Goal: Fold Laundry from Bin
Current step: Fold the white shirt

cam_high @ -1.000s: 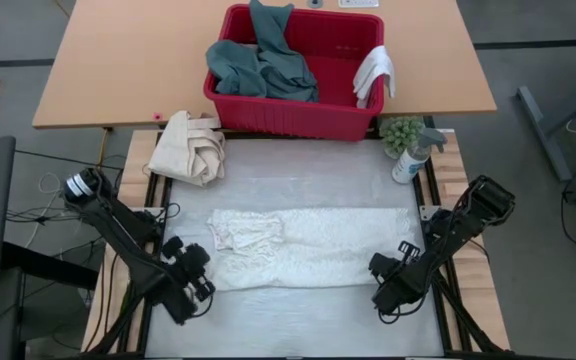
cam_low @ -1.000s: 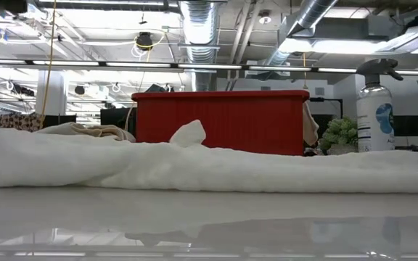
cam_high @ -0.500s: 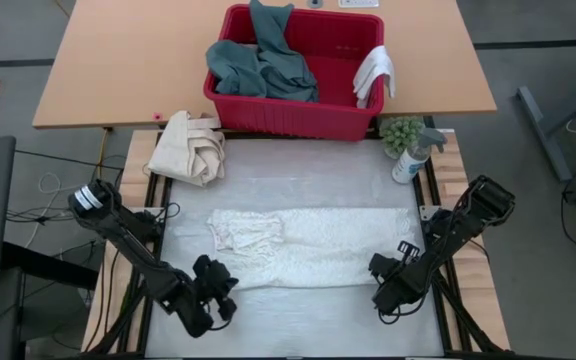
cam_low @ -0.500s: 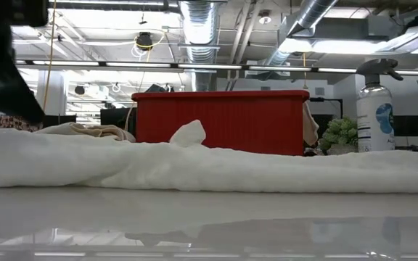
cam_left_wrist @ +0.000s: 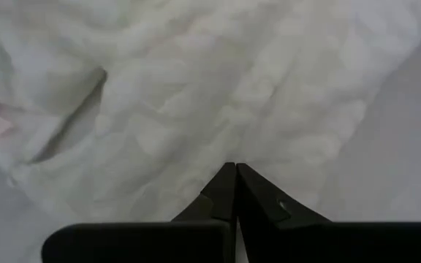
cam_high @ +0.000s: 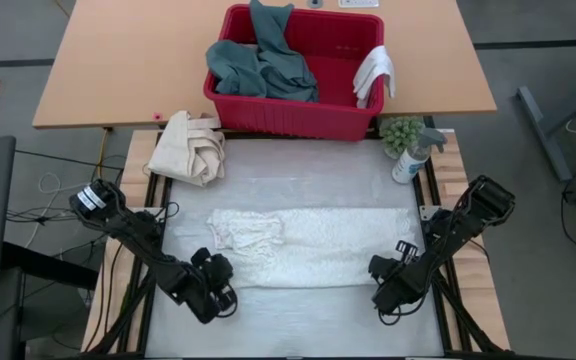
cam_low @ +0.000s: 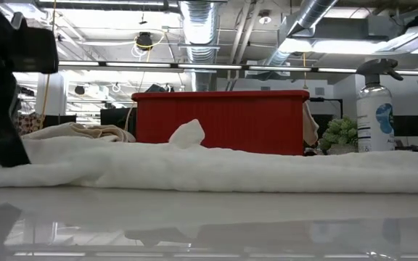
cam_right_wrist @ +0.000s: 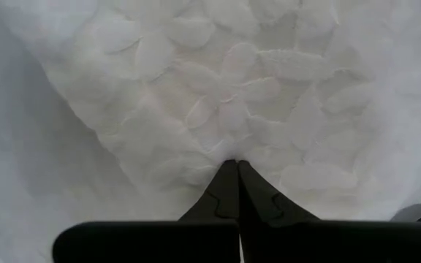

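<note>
White textured towel (cam_high: 303, 247) lies spread across the bench, ready for folding. Left gripper (cam_high: 215, 283) and right gripper (cam_high: 383, 272), jaws together, are at its near corners; remaining laundry sits in the red bin (cam_high: 293, 115) beyond.

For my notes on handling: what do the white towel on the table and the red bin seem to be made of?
The white towel looks like soft, thick cotton-like cloth, matte: its surface shows a raised, puffy pattern and it lies in limp folds. The red bin seems to be rigid moulded plastic, smooth with a slight sheen, with a rounded rim.
</note>
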